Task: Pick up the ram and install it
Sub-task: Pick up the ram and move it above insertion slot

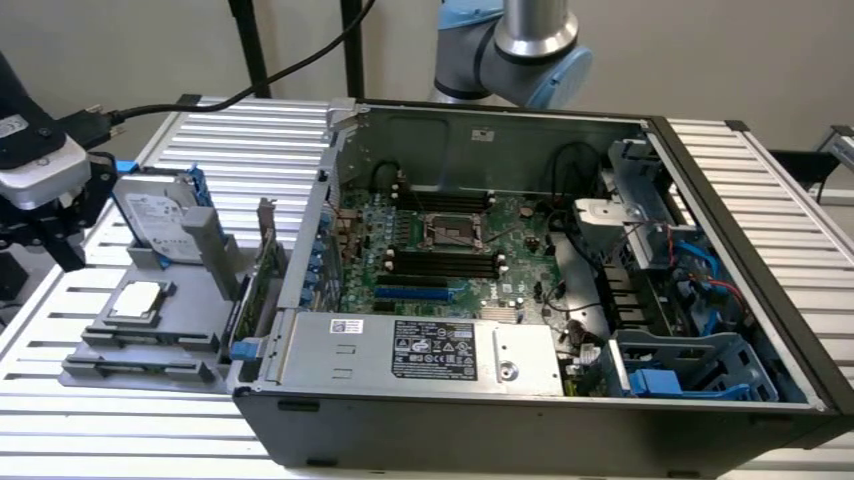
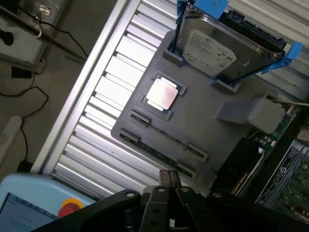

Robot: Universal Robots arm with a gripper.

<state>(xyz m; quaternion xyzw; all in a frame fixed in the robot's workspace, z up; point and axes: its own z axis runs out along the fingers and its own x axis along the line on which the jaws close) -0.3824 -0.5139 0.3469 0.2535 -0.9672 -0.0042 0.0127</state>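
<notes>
Wrist view: clenched, empty claw [image 2: 169, 180] near the ram [image 2: 157, 153] lying in the gray tray [image 2: 207, 130].

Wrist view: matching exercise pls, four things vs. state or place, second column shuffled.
1. hard drive
2. processor chip
3. ram
4. hand

a. shut, holding nothing
b. flat in a square recess of the grey tray
c. standing on edge in a blue frame
d. lying in a long narrow slot by the tray's edge

Pairs: 1-c, 2-b, 3-d, 4-a
</notes>
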